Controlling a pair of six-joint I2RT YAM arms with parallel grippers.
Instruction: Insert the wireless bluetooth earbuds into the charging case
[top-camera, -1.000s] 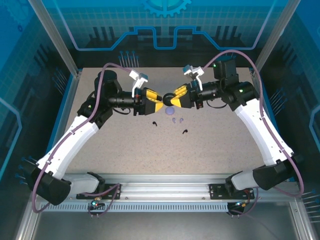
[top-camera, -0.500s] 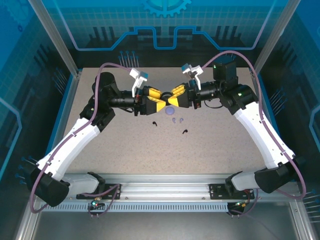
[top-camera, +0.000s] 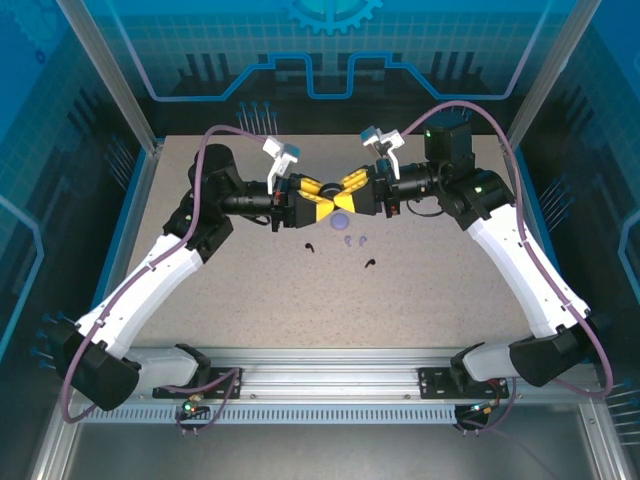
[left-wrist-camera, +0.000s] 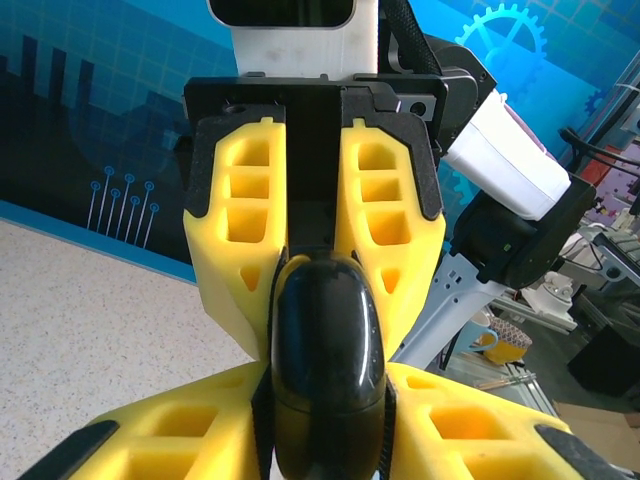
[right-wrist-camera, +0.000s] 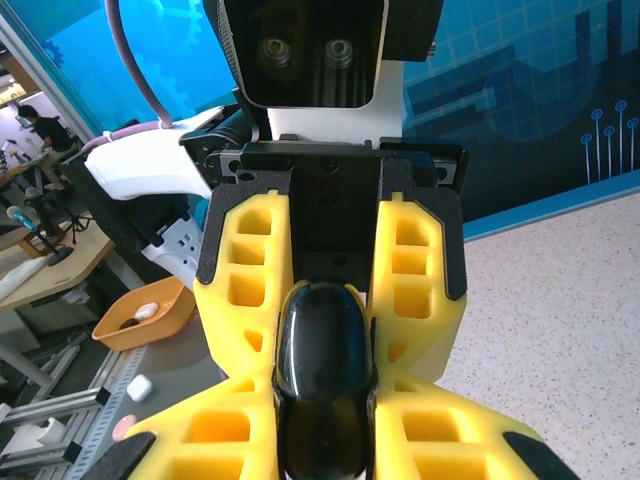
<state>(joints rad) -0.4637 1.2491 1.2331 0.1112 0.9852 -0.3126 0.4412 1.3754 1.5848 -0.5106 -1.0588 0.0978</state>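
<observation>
- Top external view: four tiny short-stemmed earbuds lie loose on the speckled table, just nearer than the point where the two grippers meet.
- Black earbuds: one lies left of centre, the other lies further right and nearer the arm bases. They are apart from each other.
- Lilac earbuds: the pair lies side by side between the two black ones, close together.
- Lilac charging case: round, resting on the table directly below the joined fingertips and just beyond the lilac pair.
- Black charging case: glossy and rounded, held above the table between both grippers.
- Left gripper: its yellow fingers are closed against both sides of the black charging case.
- Right gripper: its fingers are clamped on the opposite end of the same case, tip to tip with the left gripper.
</observation>
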